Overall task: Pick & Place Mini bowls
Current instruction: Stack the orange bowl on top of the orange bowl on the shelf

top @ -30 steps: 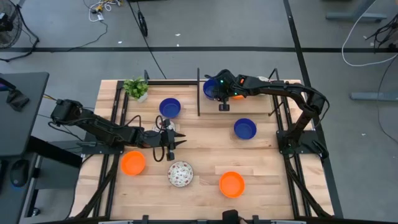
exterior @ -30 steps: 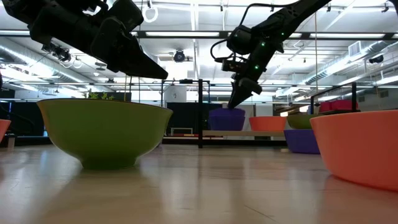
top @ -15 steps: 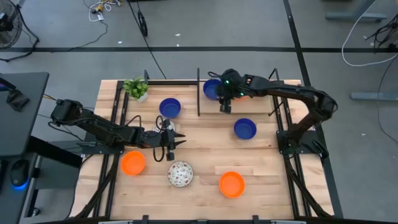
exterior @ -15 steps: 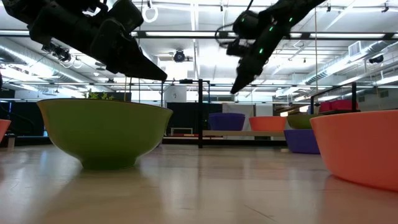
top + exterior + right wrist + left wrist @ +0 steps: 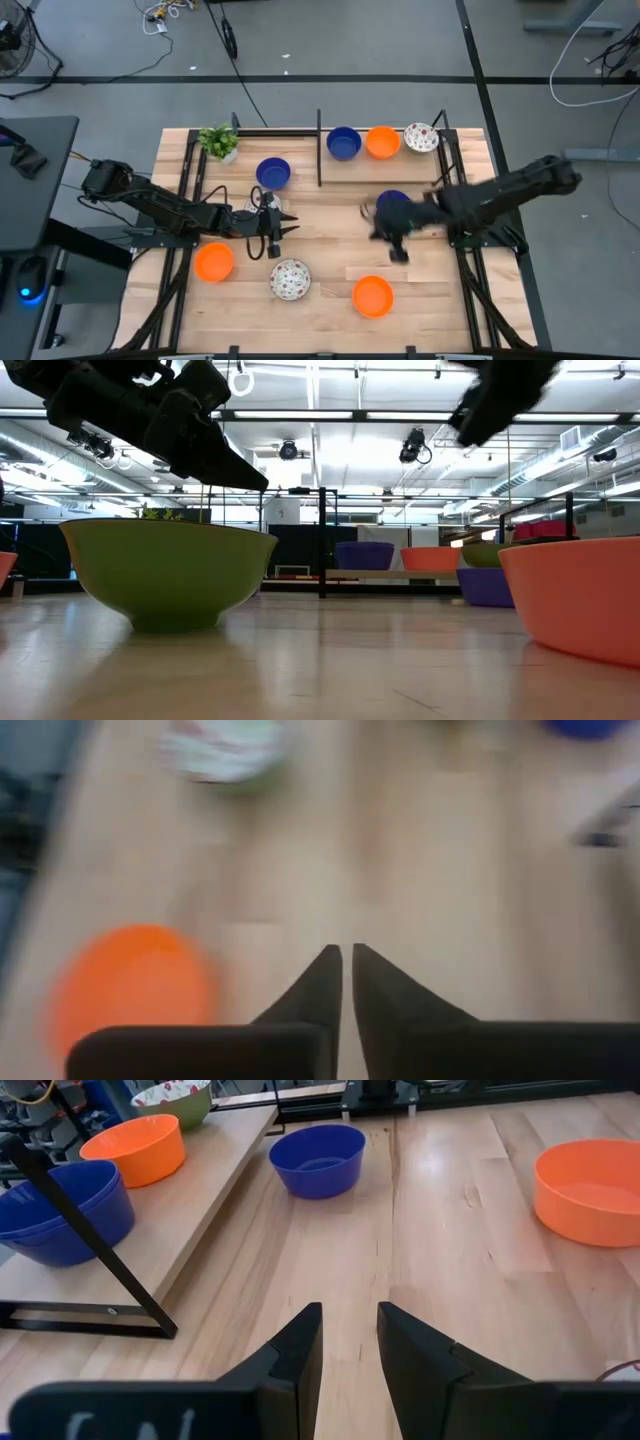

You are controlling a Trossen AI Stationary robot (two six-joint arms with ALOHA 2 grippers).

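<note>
While four bowls, two nested blue (image 5: 343,143) ones, an orange (image 5: 382,142) and a patterned (image 5: 421,137), sit on the far shelf (image 5: 460,140), the right pincer (image 5: 392,238), fingers together and empty, hangs by a blue bowl (image 5: 393,199) mid-worktop (image 5: 330,225). Left pincer (image 5: 285,229), part-spread and empty, is near another patterned bowl (image 5: 290,279).
</note>
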